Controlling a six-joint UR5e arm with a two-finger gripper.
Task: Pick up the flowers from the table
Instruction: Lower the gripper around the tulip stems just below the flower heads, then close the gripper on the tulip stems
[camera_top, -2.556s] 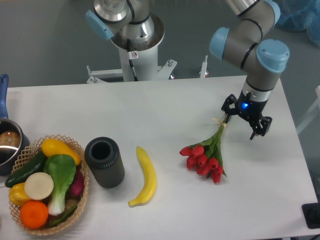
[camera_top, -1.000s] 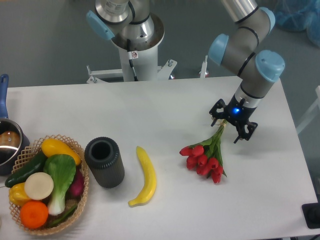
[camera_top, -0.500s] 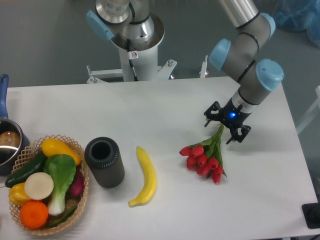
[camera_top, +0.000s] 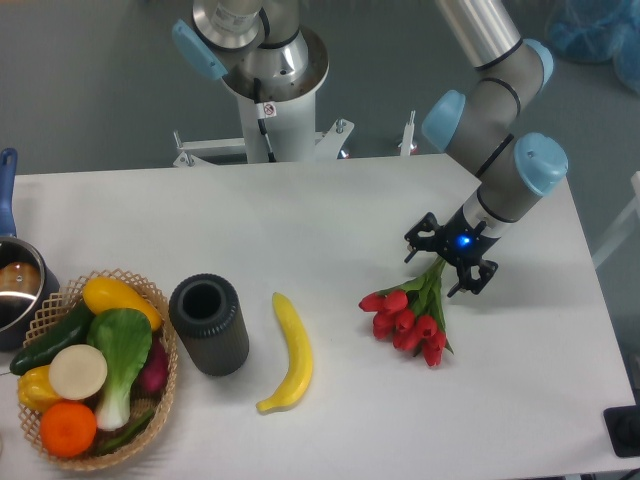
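The flowers (camera_top: 412, 316), a bunch of red tulip heads with green leaves and stems, lie on the white table (camera_top: 330, 220) right of centre, heads toward the front. My gripper (camera_top: 447, 262) hangs over the stem end of the bunch, its black fingers (camera_top: 417, 236) spread to either side of the stems. The jaws stand open and nothing is gripped. The tied end of the stems is hidden under the gripper.
A yellow banana (camera_top: 288, 352) lies left of the flowers. A dark cylindrical cup (camera_top: 208, 324) stands beside it. A wicker basket (camera_top: 92, 365) of vegetables sits at the front left, with a pot (camera_top: 18, 290) at the left edge. A second robot base (camera_top: 270, 80) stands behind the table.
My gripper has travelled left and slightly forward, from beyond the stem tips to directly over the stems, turning its wrist as it went. The flowers have not moved.
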